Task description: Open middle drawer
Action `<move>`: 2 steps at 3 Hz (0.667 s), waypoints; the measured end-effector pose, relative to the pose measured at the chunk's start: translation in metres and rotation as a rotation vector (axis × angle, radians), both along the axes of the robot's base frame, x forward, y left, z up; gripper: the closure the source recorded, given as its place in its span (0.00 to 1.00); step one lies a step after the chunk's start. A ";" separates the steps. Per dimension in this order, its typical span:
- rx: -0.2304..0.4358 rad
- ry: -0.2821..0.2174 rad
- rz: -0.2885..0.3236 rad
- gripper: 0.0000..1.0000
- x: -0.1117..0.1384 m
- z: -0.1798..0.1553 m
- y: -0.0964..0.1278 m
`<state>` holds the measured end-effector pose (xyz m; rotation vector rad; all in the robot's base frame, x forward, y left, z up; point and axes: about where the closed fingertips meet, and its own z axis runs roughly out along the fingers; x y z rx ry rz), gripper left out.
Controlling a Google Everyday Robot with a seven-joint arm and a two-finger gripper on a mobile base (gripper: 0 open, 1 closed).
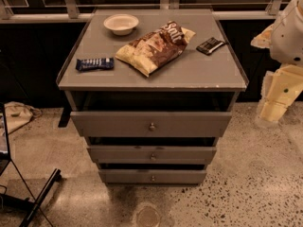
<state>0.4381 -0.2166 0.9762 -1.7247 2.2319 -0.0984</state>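
Note:
A grey cabinet stands in the middle with three flat drawer fronts stacked. The middle drawer (151, 154) is the medium-sized front, with a small round metal knob (152, 156) at its centre. A dark gap shows above it. The widest front (151, 123) is above it and the narrowest front (152, 176) is below. My arm comes in at the right edge, pale and bulky. My gripper (272, 109) hangs to the right of the cabinet, higher than the widest front, well apart from the middle drawer's knob and not touching anything.
On the cabinet top (199, 70) lie a white bowl (121, 23), a chip bag (152, 46), a blue snack bar (94, 64) and a dark bar (210, 45). A black stand leg (40, 195) and a bag (16, 113) are on the speckled floor at left.

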 end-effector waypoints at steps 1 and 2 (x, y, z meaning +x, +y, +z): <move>0.000 0.000 0.000 0.00 0.000 0.000 0.000; 0.030 -0.028 -0.042 0.00 0.000 -0.010 0.000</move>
